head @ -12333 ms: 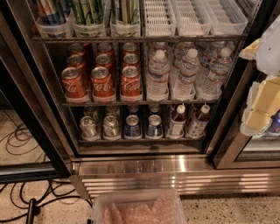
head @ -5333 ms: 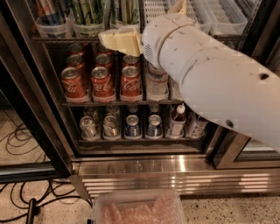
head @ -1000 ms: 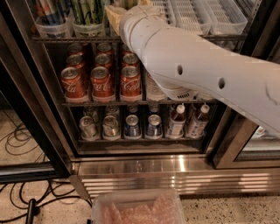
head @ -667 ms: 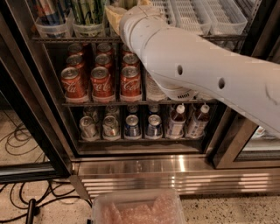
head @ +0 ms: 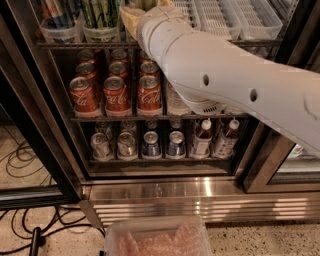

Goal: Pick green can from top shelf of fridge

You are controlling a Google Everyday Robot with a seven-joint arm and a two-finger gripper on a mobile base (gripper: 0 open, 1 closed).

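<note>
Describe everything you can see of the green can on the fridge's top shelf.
The green can has a green body with pale vertical streaks and looks like metal. It stands upright in a clear plastic bin on the top shelf, its lid cut off by the picture's edge. The gripper sits close beside it; contact cannot be told.

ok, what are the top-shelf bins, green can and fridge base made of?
The bins: slotted clear-white plastic, apparently. The green can: likely painted aluminium, glossy streaked body. The fridge base: ribbed stainless steel, by its bright reflections. The claw: cream, matte, probably plastic, up at the top shelf beside the green can.
</note>
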